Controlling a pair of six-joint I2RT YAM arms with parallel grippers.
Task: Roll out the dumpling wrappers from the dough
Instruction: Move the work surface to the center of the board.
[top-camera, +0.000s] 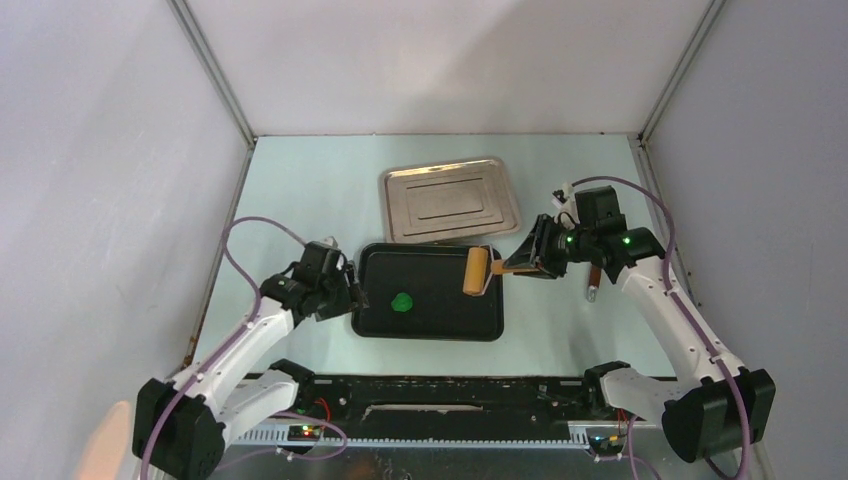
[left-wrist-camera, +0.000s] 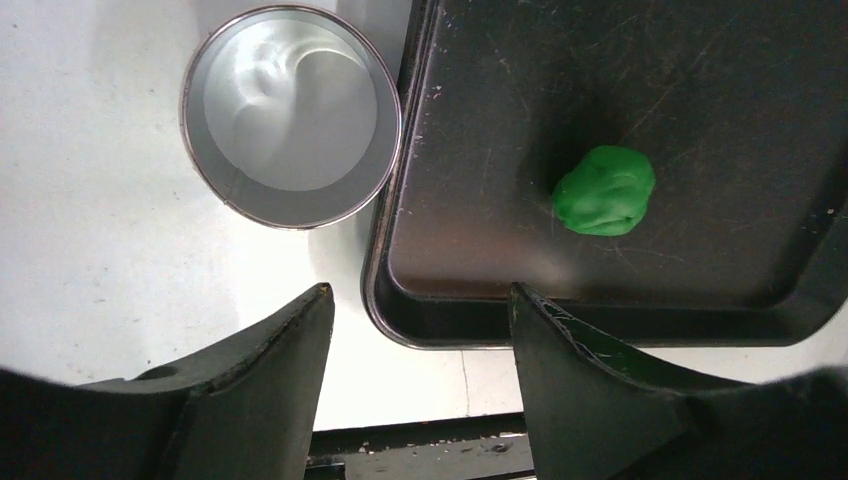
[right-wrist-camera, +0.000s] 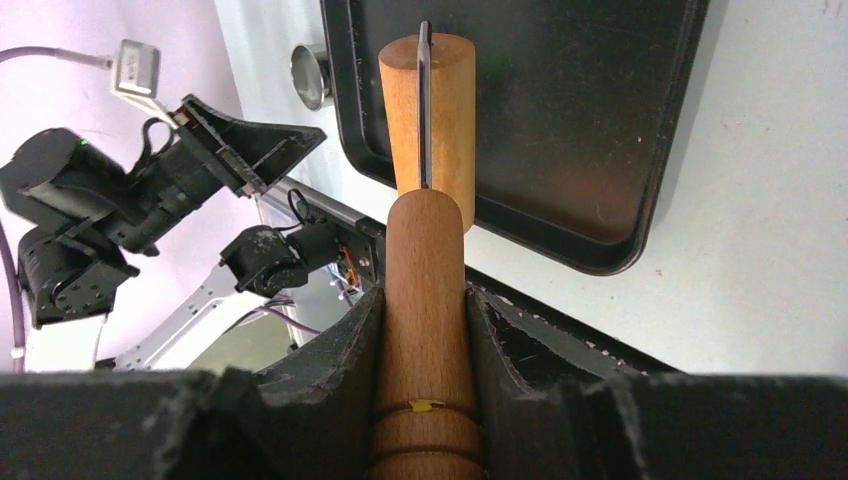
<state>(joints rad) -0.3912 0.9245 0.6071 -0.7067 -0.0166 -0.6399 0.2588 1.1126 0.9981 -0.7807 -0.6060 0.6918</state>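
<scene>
The dough (top-camera: 401, 300) is a small rounded bright green lump on the left half of the black tray (top-camera: 430, 330); it also shows in the left wrist view (left-wrist-camera: 604, 190). No round wrapper is in view. My right gripper (top-camera: 528, 262) is shut on the handle of the tan wooden roller (right-wrist-camera: 425, 250). The roller head (top-camera: 477, 271) hangs over the tray's right part, apart from the dough. My left gripper (top-camera: 350, 295) is open and empty at the tray's left rim, its fingers astride the tray's corner (left-wrist-camera: 400, 320).
A round metal ring cutter (left-wrist-camera: 290, 115) stands on the table just left of the black tray. A silver tray (top-camera: 450, 200) lies upside down behind the black tray. A small tool (top-camera: 592, 290) lies on the table under the right arm.
</scene>
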